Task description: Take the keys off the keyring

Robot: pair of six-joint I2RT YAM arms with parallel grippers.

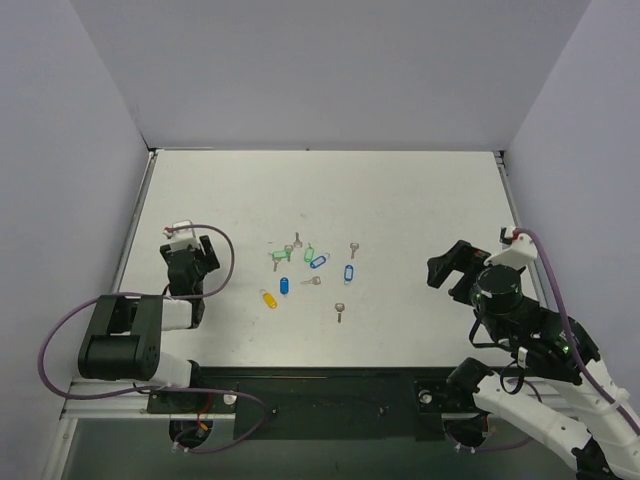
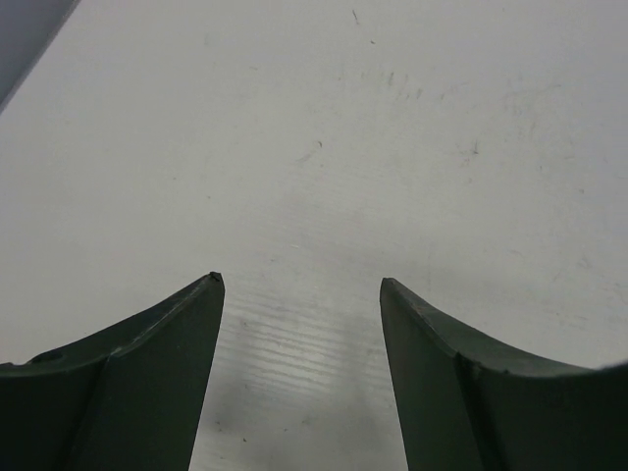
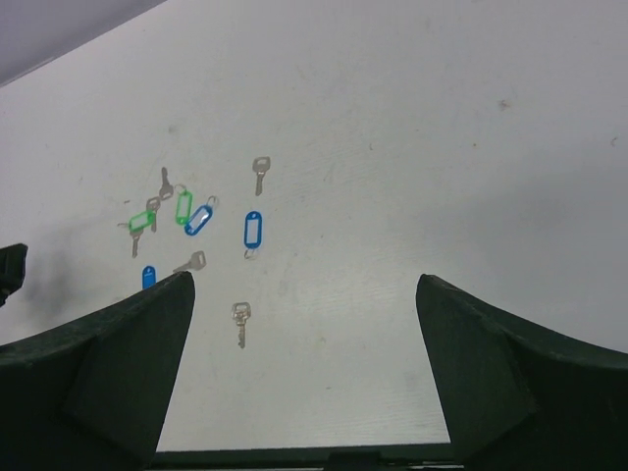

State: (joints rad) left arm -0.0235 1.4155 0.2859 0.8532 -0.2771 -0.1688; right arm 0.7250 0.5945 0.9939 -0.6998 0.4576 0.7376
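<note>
The keyring, a light-blue oval tag with a white window [image 1: 318,261], lies tilted among several tags and keys mid-table; it also shows in the right wrist view [image 3: 199,219]. A small silver-grey key [image 1: 312,281] lies just on its near side, apart from the tag [image 3: 194,262]. I cannot tell whether any key hangs on the tag's tiny ring. My left gripper [image 1: 193,252] is open and empty over bare table at the left [image 2: 299,280]. My right gripper [image 1: 448,263] is open and empty at the right, facing the cluster [image 3: 304,280].
Nearby lie a second blue windowed tag [image 1: 348,272], a darker solid-blue tag [image 1: 283,285], a yellow tag [image 1: 268,298], two green tags [image 1: 308,252] and loose grey keys [image 1: 340,312]. Grey walls close the back and sides.
</note>
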